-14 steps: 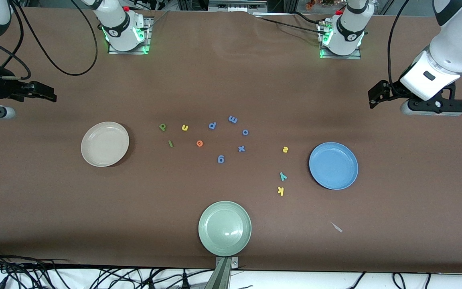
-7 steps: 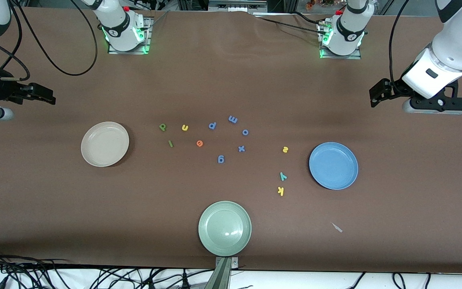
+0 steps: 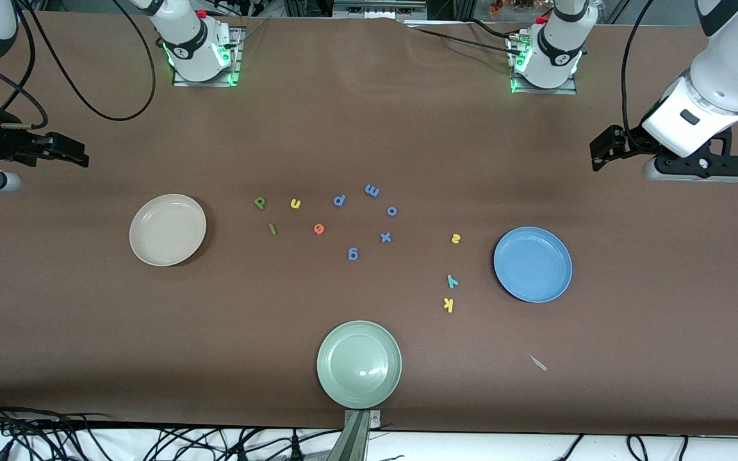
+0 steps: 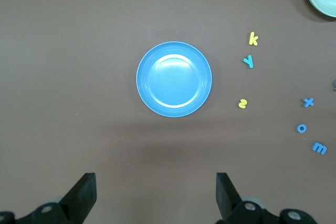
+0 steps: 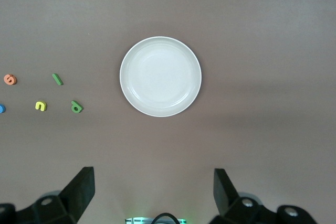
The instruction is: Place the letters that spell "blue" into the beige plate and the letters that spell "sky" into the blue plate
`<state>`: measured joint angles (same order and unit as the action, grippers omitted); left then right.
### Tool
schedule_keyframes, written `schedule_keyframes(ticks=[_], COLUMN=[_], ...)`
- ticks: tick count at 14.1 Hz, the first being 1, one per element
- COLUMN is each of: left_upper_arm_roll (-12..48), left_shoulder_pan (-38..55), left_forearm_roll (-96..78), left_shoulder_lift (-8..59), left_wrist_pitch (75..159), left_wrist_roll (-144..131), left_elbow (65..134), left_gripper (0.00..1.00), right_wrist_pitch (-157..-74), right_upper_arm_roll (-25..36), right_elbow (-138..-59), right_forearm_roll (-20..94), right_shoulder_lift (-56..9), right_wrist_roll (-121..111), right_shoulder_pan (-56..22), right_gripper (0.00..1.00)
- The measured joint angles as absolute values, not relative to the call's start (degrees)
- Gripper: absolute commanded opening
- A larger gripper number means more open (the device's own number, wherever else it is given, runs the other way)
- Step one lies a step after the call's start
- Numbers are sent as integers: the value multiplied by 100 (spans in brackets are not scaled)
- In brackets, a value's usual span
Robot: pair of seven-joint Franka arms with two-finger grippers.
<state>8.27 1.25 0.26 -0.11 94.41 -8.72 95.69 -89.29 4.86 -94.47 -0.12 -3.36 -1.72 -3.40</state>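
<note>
Brown worktop (image 3: 369, 115) with all letters loose on it, none in a plate yet. Beige plate (image 3: 168, 229) sits toward the right arm's end, bare inside. Blue plate (image 3: 533, 264) sits toward the left arm's end, also bare inside. Pale green plate (image 3: 359, 363) is nearest the front camera, mid-worktop.

"Blue" letters lie near the beige plate, between it and the blue letters: green b (image 3: 260, 203), yellow u (image 3: 295, 203) beside it, green l (image 3: 272, 228) and orange e (image 3: 319, 228) a bit nearer the camera. "Sky" letters lie beside the blue plate: yellow s (image 3: 455, 239), teal y (image 3: 451, 280) nearer the camera, yellow k (image 3: 448, 305) nearer again.

Five blue letters (image 3: 372, 191) are scattered mid-worktop between the two groups. Small pale scrap (image 3: 538, 362) lies nearer the camera than the blue plate.

Left gripper (image 4: 156, 195) hangs in the air at the left arm's end, fingers wide apart, nothing between them; blue plate shows in its wrist view. Right gripper (image 5: 153, 192) hangs at the right arm's end, fingers wide apart, holding nothing; beige plate shows in its wrist view.
</note>
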Motion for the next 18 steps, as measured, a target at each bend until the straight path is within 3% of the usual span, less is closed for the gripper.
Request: schedule_keyframes(ticks=[18], left_upper_arm_roll=[790], left_shoulder_pan=[49], left_forearm_roll=[26], left_shoulder_lift=[-11], left_wrist_pitch=[9339], left_wrist_roll=[-868], left_elbow=[9561], left_gripper=[100], right_wrist_pitch=[-8930], right_upper_arm_roll=[485], right_elbow=[-9447], right_forearm_roll=[-12], right_shoulder_lift=[-336], right_wrist_roll=[-172], right_shoulder_pan=[-338], right_gripper=[100])
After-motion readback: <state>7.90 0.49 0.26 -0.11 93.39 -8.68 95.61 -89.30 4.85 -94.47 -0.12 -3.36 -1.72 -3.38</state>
